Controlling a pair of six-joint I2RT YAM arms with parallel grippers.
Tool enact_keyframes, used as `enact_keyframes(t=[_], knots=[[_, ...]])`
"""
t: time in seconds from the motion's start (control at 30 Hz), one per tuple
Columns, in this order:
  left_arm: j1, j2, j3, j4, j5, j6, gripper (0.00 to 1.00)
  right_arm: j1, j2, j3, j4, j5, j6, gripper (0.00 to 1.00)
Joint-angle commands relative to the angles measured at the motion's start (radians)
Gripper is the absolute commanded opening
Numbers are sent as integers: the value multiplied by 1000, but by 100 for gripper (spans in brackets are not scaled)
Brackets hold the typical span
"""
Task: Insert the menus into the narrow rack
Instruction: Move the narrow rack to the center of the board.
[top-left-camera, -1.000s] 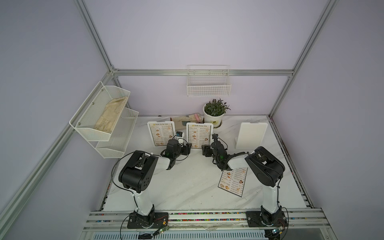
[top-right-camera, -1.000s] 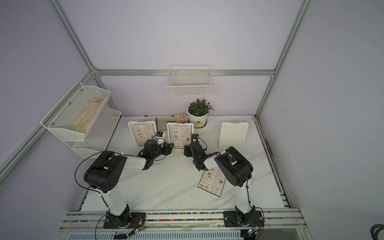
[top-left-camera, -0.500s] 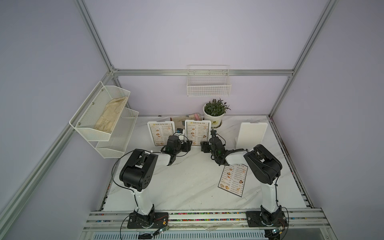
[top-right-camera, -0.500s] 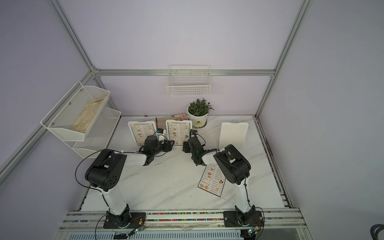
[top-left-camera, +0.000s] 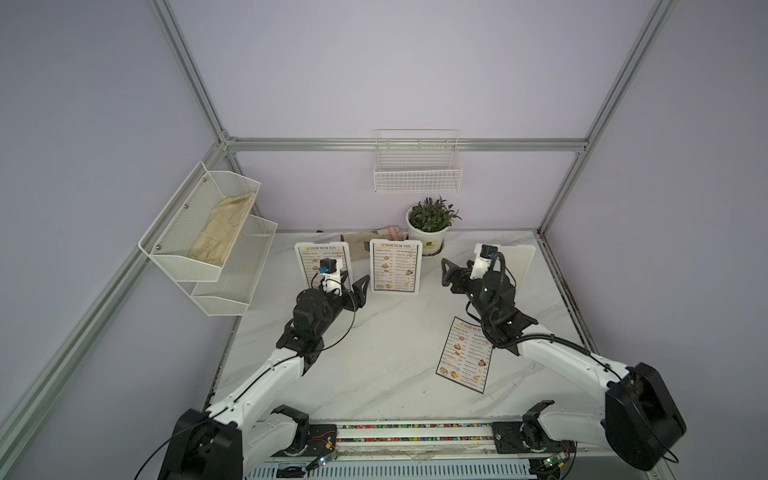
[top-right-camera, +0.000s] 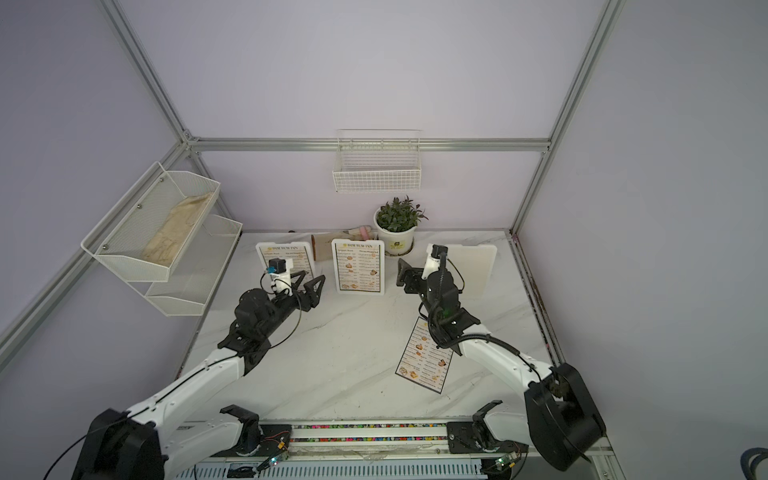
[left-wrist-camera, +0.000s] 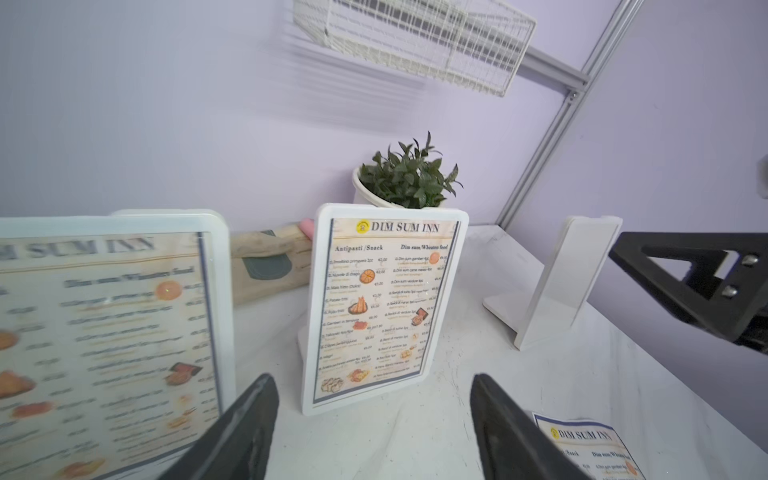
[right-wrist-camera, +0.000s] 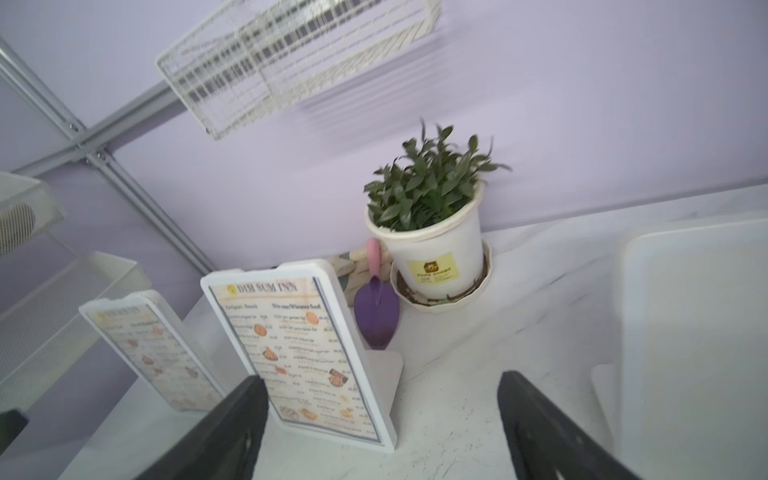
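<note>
Since one second ago both grippers have backed off the middle menu (top-left-camera: 395, 268). The left gripper (top-left-camera: 356, 287) is now at its 8 o'clock and the right gripper (top-left-camera: 448, 274) at its 3 o'clock, each clear of it. In both wrist views I read the jaws as spread wide, and neither gripper has hold of anything.

Status: two of the three menus are inserted.
- The left menu (top-left-camera: 311, 264) stands upright in the left rack (left-wrist-camera: 220, 311), at 11 o'clock on the table (top-left-camera: 374, 353).
- The middle menu stands upright in the middle rack (left-wrist-camera: 318, 291), at 12 o'clock.

Remaining:
- The third menu (top-left-camera: 465, 353) lies flat at 4 o'clock, one corner hidden under the right arm (top-left-camera: 552, 353). Neither gripper touches it.
- The empty rack (top-left-camera: 519, 266) stands at 2 o'clock, just behind the right gripper's wrist.

I judge that one pick-and-insert cycle is left, most likely for the right gripper, which is nearest to both the sheet and the rack.
</note>
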Motion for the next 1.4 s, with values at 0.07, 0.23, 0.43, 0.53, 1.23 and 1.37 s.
enact_keyframes(t=[0.07,0.23,0.43,0.53,1.23,1.37], knots=[[13,-216,-234,-71,-255,-9,82,-166,-98,-83,-51,75,55,93],[19,-368,-338,-72,-316,-6,88,-336,-75,-89,-49,55,116,97],[21,-467,-390,-70,-347,-21,89,-524,28,-103,34,-47,204,97],[21,-473,-397,-67,-339,-22,89,-580,119,-98,111,-124,232,95],[22,-415,-344,-31,-144,-16,87,-818,485,83,172,-412,490,40],[17,-321,-259,83,116,-33,84,-818,608,164,176,-498,495,40]])
